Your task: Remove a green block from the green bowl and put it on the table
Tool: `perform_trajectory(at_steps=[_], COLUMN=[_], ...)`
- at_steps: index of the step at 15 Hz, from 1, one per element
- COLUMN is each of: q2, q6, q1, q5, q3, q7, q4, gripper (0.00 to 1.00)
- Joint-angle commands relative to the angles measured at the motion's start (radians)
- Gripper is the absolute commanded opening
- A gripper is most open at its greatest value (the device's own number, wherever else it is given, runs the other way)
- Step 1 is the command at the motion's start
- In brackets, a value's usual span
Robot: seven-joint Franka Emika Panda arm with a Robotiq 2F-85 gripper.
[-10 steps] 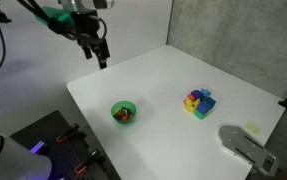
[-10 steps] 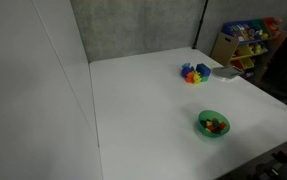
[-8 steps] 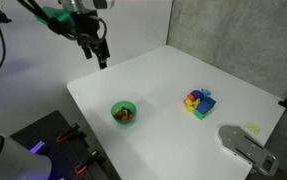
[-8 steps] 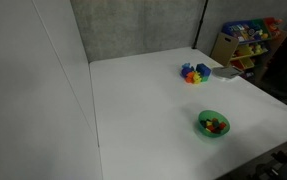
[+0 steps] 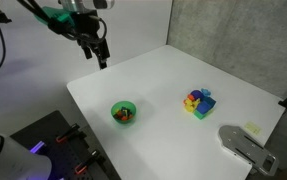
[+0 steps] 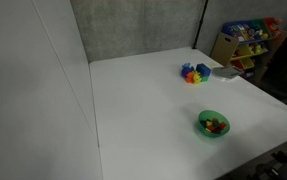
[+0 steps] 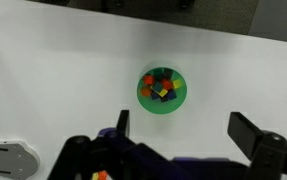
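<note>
The green bowl point(image 5: 124, 112) stands on the white table point(image 5: 173, 75) near its front edge; it also shows in the other exterior view point(image 6: 213, 124) and in the wrist view point(image 7: 163, 90). Several small coloured pieces lie in it, orange, red, yellow and dark ones. I can pick out the green block among them. My gripper point(image 5: 101, 55) hangs high almost straight above the bowl. In the wrist view its fingers point(image 7: 188, 130) are spread wide and empty, with the bowl far below between them.
A multicoloured block cluster point(image 5: 198, 102) sits on the table to the side of the bowl, also in the other exterior view point(image 6: 194, 73). A grey device point(image 5: 243, 145) stands at a table corner. A toy shelf point(image 6: 245, 40) is beyond the table.
</note>
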Motion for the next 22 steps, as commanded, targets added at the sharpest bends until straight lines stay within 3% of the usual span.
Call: perform_trajectory(at_steps=[1,16,22], q2=[0.0,0.262,0.413], q6=[-0.002,0.231,0.4], q1=[-0.003,0.003,0.01], q5=[0.002,-0.002,-0.029], q3=[0.002,-0.005,-0.009], q7=[-0.001,-0.041,-0.184], q4=[0.002,-0.006,-0.042], gripper=[1.0,1.0,1.0])
